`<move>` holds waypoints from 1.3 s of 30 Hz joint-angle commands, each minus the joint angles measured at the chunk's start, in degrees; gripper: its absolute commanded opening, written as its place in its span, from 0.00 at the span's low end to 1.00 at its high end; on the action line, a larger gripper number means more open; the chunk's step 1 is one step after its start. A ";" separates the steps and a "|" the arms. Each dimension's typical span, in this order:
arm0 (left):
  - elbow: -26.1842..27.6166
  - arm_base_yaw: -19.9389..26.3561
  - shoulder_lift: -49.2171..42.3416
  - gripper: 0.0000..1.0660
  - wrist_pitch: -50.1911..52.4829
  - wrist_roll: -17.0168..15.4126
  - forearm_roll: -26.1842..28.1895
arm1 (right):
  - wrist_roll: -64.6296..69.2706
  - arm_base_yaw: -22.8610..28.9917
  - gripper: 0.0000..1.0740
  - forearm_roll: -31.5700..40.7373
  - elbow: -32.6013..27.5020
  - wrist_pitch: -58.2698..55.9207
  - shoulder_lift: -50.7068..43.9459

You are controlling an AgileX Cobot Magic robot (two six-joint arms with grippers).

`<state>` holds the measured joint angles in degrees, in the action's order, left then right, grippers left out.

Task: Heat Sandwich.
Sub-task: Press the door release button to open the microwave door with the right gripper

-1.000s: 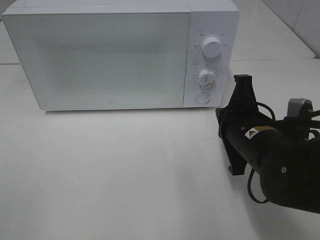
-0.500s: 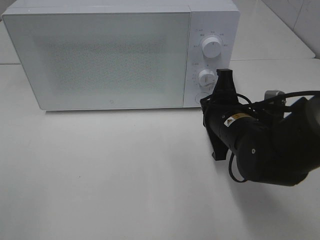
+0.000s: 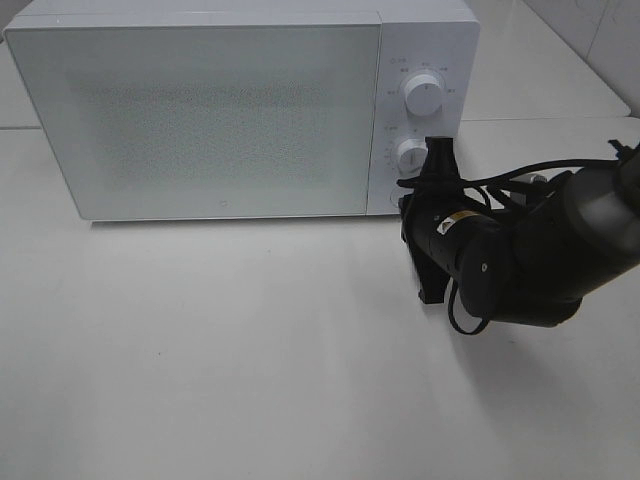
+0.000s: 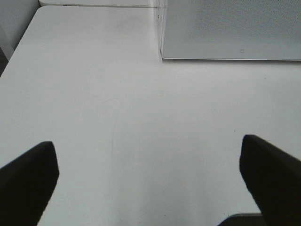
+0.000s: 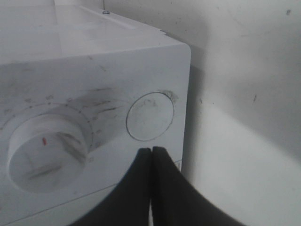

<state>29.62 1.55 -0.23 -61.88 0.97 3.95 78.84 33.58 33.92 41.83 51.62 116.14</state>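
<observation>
**Item: sandwich.** It is not showing in any view. The microwave (image 3: 440, 40) is standing with its door (image 3: 200, 120) closed, and the frosted panel is hiding the cavity, so whether the sandwich is lying inside cannot be told.

**Handling (judged from the task alone).** Probably light, soft and easily crushed, with filling prone to sliding. It is best taken gently across the firmer crust edges.

**Right gripper** (image 5: 151, 151). The fingers are pressing flat together and holding nothing. The tips are pointing at the round button (image 5: 150, 116) at the foot of the microwave's control panel, beside the lower dial (image 5: 47, 153). Whether they are touching the button cannot be told.

**Left gripper** (image 4: 148, 160). The fingers are spreading wide and holding nothing. It is hovering over the white table (image 3: 250, 350) in front of the microwave's door-side corner.
</observation>
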 commanded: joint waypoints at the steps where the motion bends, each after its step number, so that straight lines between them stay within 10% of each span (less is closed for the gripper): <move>1: -0.11 0.17 -1.20 0.94 0.57 -0.23 0.00 | 0.52 -1.03 0.00 -1.66 1.43 -0.63 1.03; 39: -0.11 0.17 -1.20 0.94 0.57 -0.23 0.00 | 0.52 -4.30 0.00 -3.95 9.45 7.91 5.61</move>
<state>29.62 1.55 -0.23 -61.88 0.97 3.95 79.81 29.79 31.28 48.82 53.00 122.15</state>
